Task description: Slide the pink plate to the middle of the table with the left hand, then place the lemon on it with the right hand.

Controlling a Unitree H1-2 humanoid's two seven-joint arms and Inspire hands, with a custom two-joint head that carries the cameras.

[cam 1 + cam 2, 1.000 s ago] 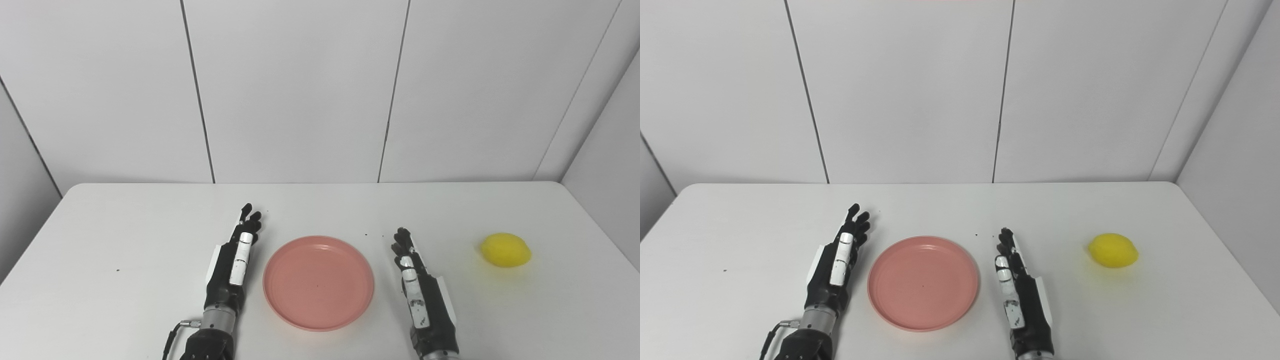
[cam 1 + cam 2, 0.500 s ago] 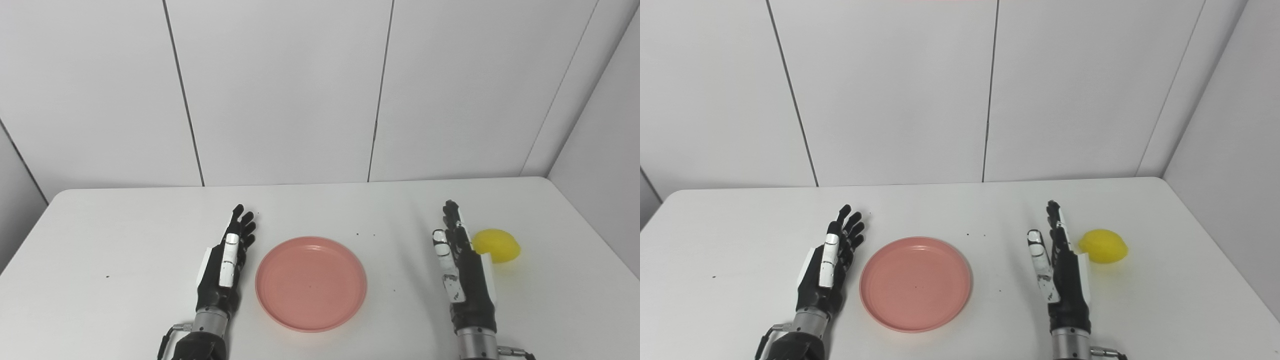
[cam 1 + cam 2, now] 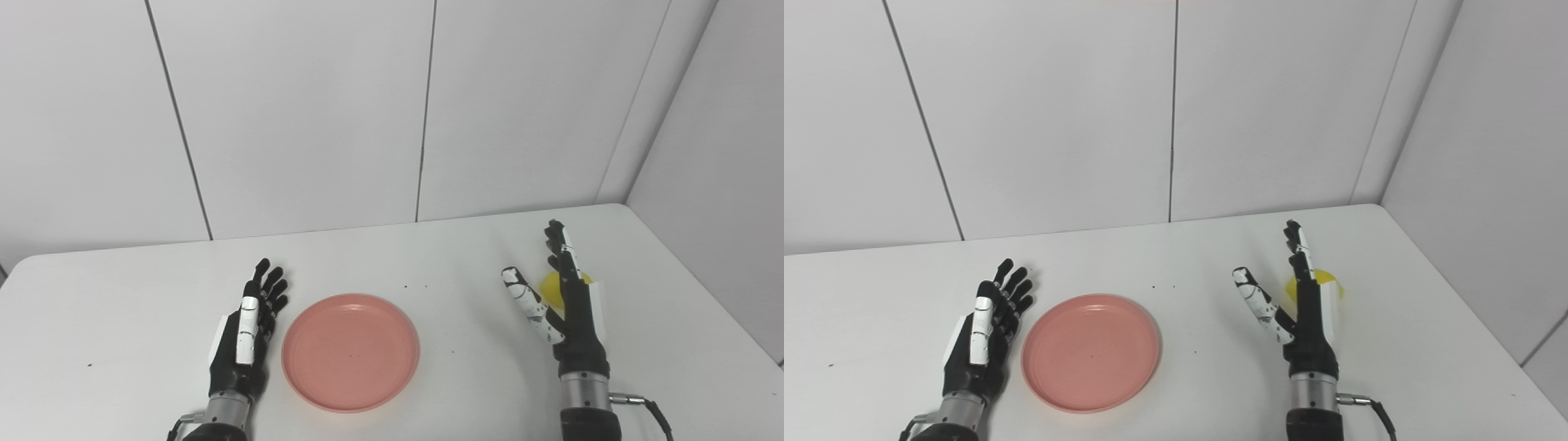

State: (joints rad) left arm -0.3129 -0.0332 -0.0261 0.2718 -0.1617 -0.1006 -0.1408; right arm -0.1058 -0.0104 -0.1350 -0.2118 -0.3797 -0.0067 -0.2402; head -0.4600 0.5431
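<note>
Since a second ago your right hand (image 3: 566,306) has travelled from beside the pink plate (image 3: 350,350) out to the lemon (image 3: 549,288), while the camera itself has swung toward the right, so the shift of the whole scene is not a move of the things.

From the left eye view you see the right hand standing edge-on in front of the lemon, fingers stretched up and away from you, thumb splayed out toward the plate. It is spread wide and grips nothing; most of the lemon is hidden behind the palm, and you cannot tell whether the hand touches it. Your left hand (image 3: 245,334) lies just left of the plate, fingers straight and apart, holding nothing, with a narrow strip of white table (image 3: 122,318) between it and the rim. The plate sits near the front of the table, between your two hands but much closer to the left one, and it is bare.

From the right eye view you get the same layout: the left hand (image 3: 981,331) is flat and open beside the plate (image 3: 1090,352), and the right hand (image 3: 1304,312) is upright and splayed. The lemon (image 3: 1291,288) shows only as a yellow edge on either side of the fingers, well right of the plate.
</note>
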